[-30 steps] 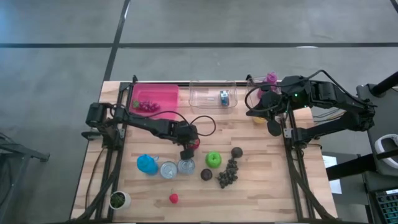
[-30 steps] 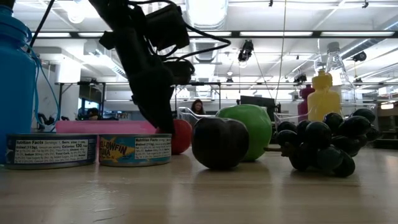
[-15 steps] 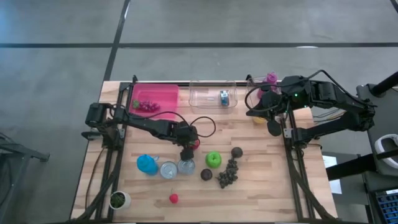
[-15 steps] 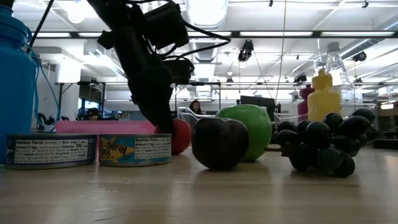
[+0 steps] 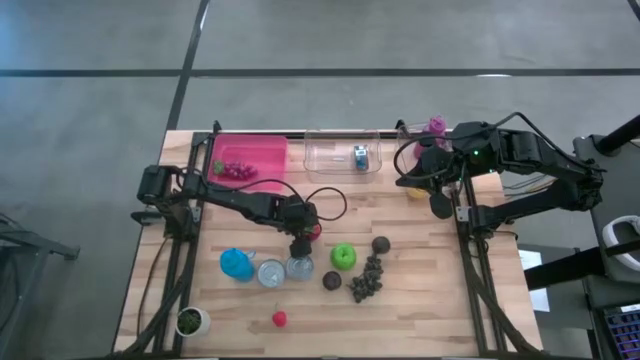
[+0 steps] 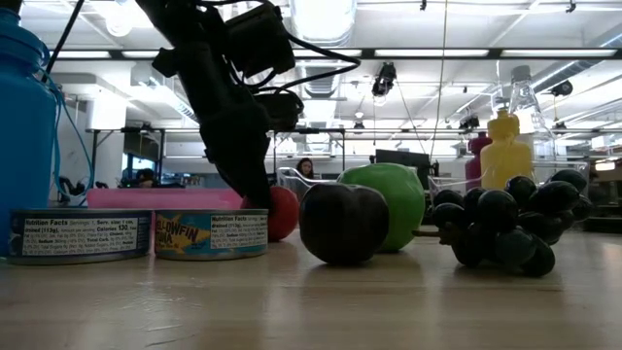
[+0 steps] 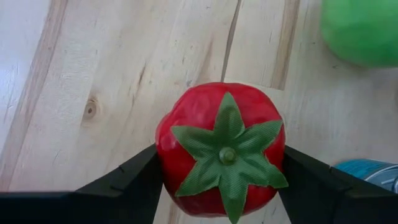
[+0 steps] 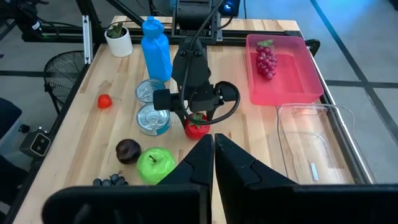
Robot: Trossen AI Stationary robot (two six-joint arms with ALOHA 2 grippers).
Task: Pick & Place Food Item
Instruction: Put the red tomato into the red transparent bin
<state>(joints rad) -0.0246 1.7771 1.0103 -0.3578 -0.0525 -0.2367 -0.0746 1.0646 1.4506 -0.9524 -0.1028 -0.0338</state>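
Overhead view faces straight down, the low view level; both share the tomato (image 5: 311,234) filling the left wrist view.

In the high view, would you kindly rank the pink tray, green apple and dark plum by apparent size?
1. pink tray
2. green apple
3. dark plum, a bit smaller than the apple

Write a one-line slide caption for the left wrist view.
Left gripper closes its fingers around a red tomato on the wooden table, with a green apple nearby.
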